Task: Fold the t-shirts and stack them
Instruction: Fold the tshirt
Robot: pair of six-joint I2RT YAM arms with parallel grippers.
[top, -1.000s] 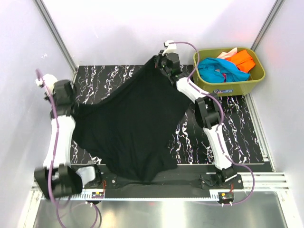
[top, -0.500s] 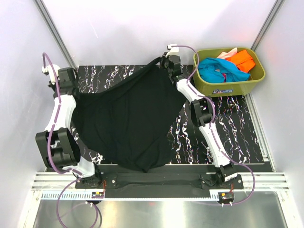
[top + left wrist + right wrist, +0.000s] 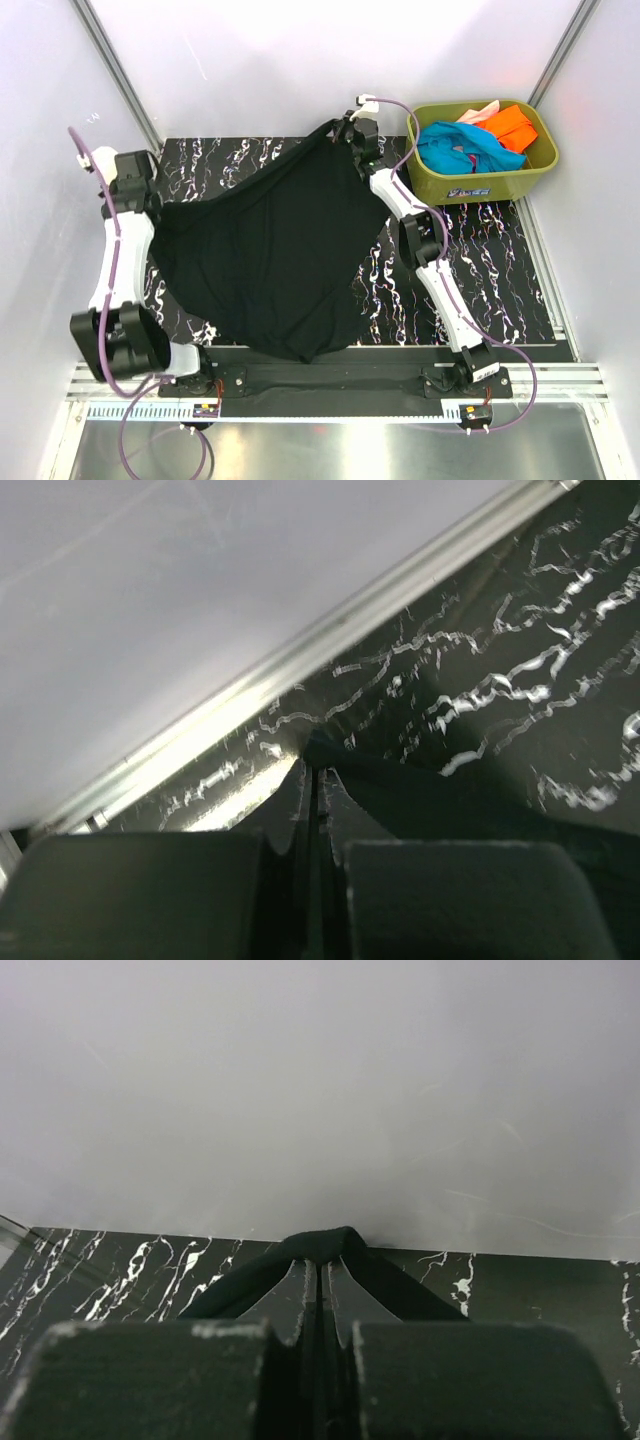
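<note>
I have my left gripper (image 3: 158,208) clamped on one corner of the black t-shirt (image 3: 270,250); in the left wrist view its fingers (image 3: 150,890) are pressed together with a thin fold of dark cloth caught between them, and more of the cloth runs off from the tips to their right. My right gripper (image 3: 343,130) is likewise closed on another corner of the same shirt: from its own camera I see the cloth bunched in a small hump right at the tips, with two bands falling away to either side. The shirt stretches taut between the two tools and spreads back from them toward the arm bases, its lowest point reaching the dark bar between the bases; I cannot tell how much of it rests on the marbled table (image 3: 480,270). The right gripper sits close to the pale back wall (image 3: 320,1090). Just to the right of it stands the olive tub (image 3: 480,186), and in it lie the teal-blue tee (image 3: 455,147), the orange tee (image 3: 513,125) and the pale pink tee (image 3: 479,111), well apart from the left tool
</note>
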